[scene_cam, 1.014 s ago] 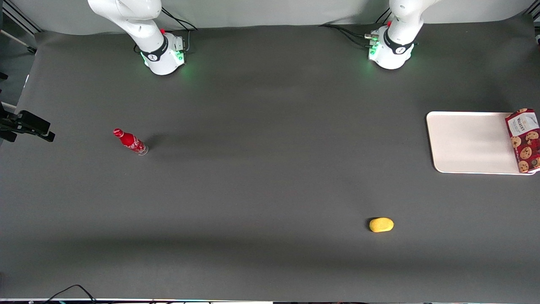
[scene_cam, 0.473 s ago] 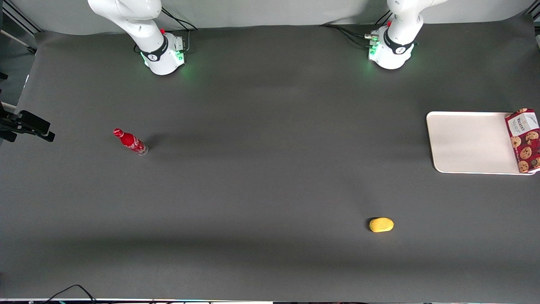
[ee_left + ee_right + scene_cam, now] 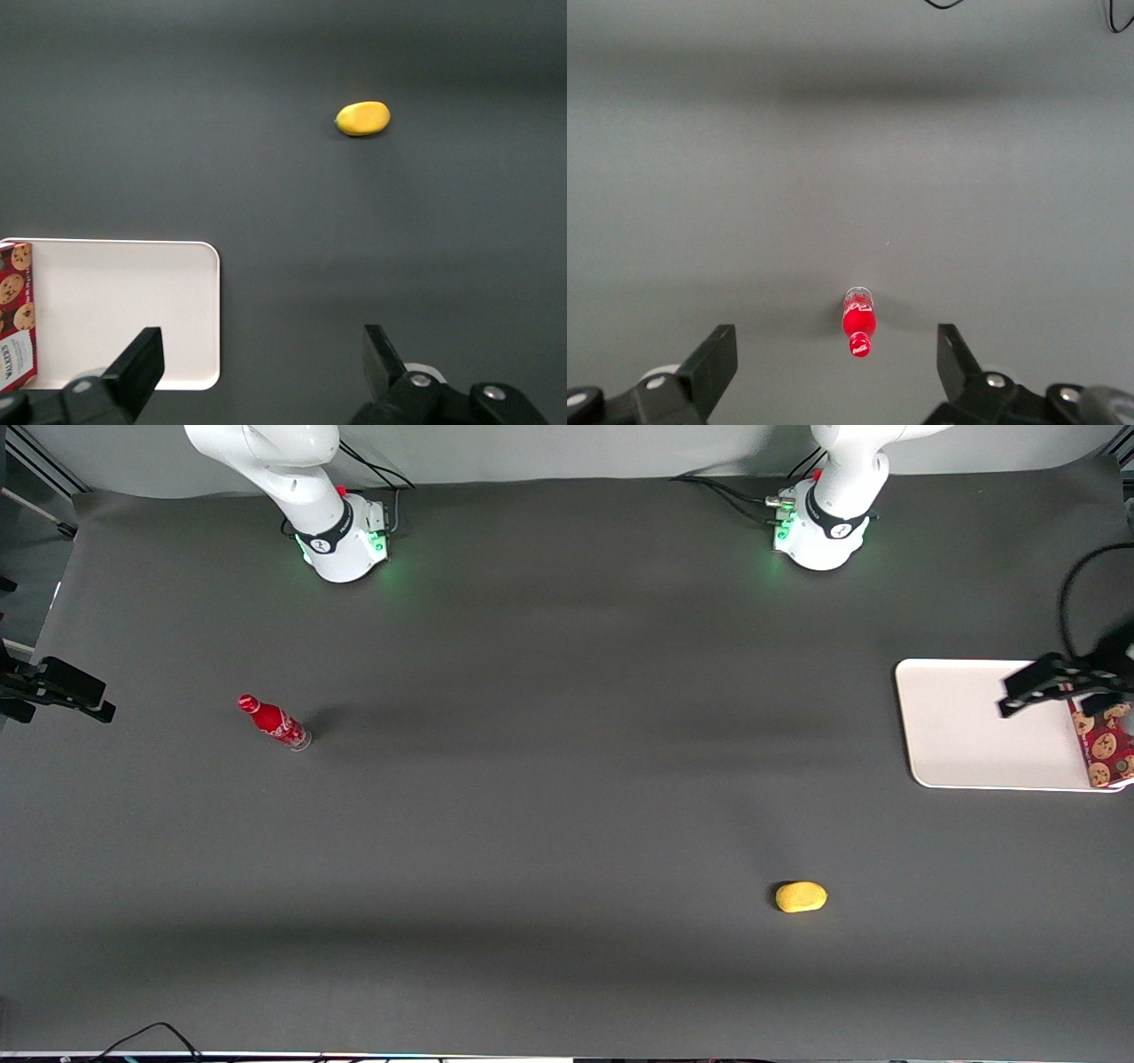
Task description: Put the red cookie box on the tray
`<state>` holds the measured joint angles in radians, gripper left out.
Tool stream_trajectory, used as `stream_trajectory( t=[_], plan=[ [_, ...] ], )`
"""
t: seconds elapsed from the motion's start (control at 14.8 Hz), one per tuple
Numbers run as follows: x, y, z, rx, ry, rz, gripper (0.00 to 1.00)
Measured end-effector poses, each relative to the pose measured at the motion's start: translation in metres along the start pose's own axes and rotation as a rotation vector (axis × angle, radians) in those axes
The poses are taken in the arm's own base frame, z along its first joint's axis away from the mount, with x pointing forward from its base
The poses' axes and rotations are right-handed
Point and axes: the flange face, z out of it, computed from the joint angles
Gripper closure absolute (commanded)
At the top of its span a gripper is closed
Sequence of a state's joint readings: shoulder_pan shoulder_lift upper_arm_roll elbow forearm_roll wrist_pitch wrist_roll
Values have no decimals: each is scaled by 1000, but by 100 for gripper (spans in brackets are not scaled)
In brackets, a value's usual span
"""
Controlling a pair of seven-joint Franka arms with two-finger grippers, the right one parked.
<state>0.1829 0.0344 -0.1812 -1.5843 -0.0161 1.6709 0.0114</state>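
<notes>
Wide apart stand the fingers of the left gripper [image 3: 257,367], with nothing between them; in the front view it shows as a dark shape at the right edge of the frame, high over the tray [image 3: 966,726]. The red cookie box [image 3: 1103,748] lies on the tray's end toward the working arm's end of the table, along the short rim, and the gripper's dark body covers its upper part. In the wrist view the box [image 3: 18,314] runs along the tray's [image 3: 124,310] short side, cut off by the frame edge. A yellow oval object [image 3: 801,896] sits on the dark table [image 3: 567,824] in the lower right of the front frame, nearer the camera than the tray and well apart from it. A small red bottle [image 3: 273,722] stands at middle left, toward the parked arm's end.
</notes>
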Motion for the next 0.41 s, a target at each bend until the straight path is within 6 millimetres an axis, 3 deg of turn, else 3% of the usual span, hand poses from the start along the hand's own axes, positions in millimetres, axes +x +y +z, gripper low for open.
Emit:
stream_trajectory(
  t=[0.2, 0.41],
  plan=[
    [-6, 39, -5, 27, 0, 46, 0],
    [-9, 38, -4, 36, -4, 46, 0]
  ],
)
